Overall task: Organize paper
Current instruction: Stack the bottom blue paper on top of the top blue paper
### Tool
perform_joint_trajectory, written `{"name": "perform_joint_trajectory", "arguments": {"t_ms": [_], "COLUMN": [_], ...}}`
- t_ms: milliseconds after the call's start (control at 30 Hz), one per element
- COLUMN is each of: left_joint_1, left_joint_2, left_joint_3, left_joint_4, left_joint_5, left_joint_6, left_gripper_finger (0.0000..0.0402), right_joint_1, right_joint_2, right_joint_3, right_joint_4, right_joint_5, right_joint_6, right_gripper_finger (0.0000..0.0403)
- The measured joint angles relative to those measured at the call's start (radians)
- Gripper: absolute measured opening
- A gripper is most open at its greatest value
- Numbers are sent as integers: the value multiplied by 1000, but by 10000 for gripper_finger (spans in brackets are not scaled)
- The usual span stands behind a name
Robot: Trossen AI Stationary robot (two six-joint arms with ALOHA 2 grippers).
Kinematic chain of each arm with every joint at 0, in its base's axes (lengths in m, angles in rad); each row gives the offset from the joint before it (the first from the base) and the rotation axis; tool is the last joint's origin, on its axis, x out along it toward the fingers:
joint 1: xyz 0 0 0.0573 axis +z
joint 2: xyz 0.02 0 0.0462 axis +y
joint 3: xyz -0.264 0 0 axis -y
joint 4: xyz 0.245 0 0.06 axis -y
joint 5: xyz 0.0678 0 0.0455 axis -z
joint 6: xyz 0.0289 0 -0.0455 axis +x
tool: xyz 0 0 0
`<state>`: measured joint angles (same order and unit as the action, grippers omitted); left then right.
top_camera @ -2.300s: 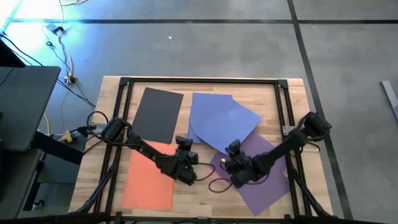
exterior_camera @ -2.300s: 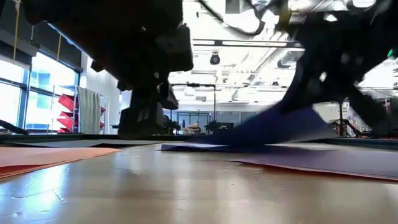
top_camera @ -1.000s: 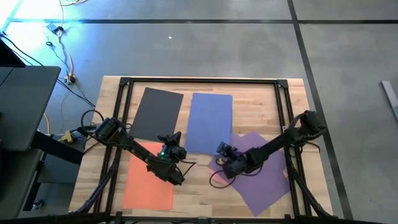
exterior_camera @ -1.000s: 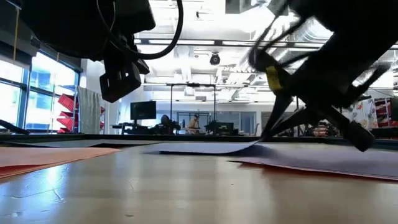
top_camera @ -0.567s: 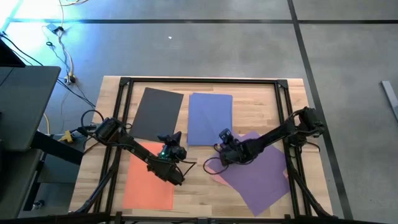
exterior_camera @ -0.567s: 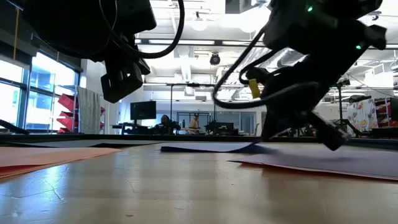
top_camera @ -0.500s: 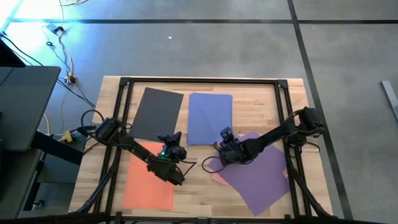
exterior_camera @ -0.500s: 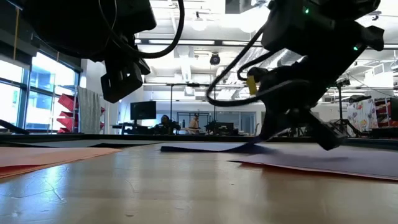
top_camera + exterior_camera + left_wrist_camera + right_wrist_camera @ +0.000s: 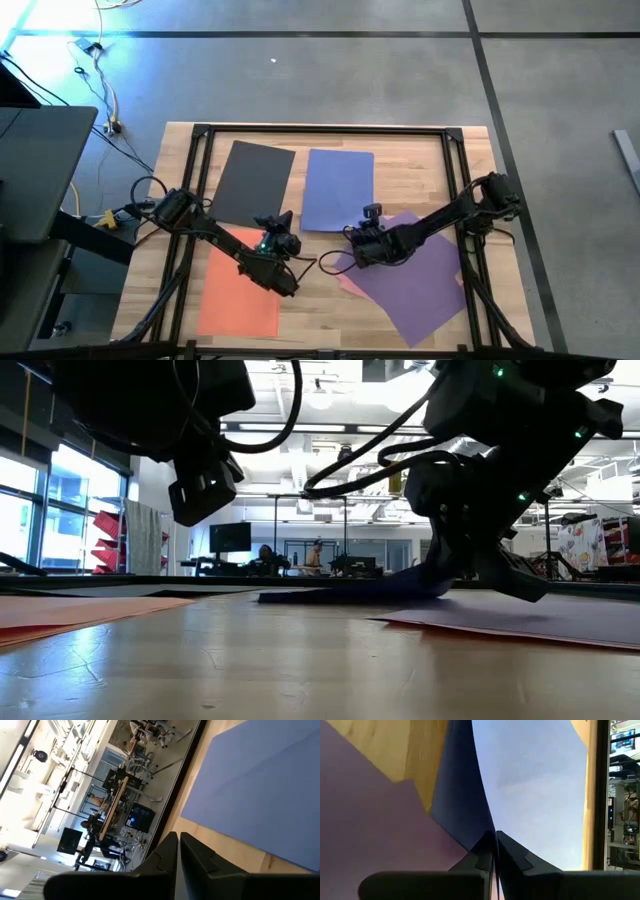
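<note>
At least six sheets lie on the wooden table (image 9: 400, 150), though the high view shows one of them only as a thin pink sliver (image 9: 346, 283) under the near-left edge of the purple sheet (image 9: 415, 285), which sits skewed toward the near right corner. The dark grey sheet (image 9: 252, 183) and the two stacked blue sheets (image 9: 337, 188) lie side by side toward the far edge, and the orange sheet (image 9: 240, 290) lies near the near left corner. From above, the right gripper (image 9: 357, 252) sits at the blue stack's near right corner, where it meets the purple sheet; only the right wrist view shows its jaws pinched shut on a blue sheet's edge, the paper curling up between the fingers (image 9: 512, 855). The low view adds that this corner of that blue sheet is lifted off the table. The left gripper (image 9: 283, 244) hangs above the orange sheet's far right corner, and its wrist view shows the jaws closed on nothing, with the blue sheets lying flat ahead.
</note>
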<state>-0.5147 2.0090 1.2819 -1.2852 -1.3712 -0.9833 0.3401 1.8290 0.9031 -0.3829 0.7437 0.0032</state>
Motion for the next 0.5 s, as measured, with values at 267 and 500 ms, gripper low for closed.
{"name": "perform_joint_trajectory", "arguments": {"t_ms": [267, 500], "left_joint_1": [4, 4], "left_joint_2": [0, 0], "left_joint_3": [0, 0], "left_joint_4": [4, 13], "left_joint_5": [1, 21], "left_joint_6": [-1, -26], "left_gripper_finger": [0, 0], "right_joint_1": [0, -10], "right_joint_2": [0, 0], "right_joint_3": [0, 0], "right_joint_4": [14, 27], "right_joint_5": [-64, -113], "right_joint_6": [18, -2], "right_gripper_finger": [0, 0]}}
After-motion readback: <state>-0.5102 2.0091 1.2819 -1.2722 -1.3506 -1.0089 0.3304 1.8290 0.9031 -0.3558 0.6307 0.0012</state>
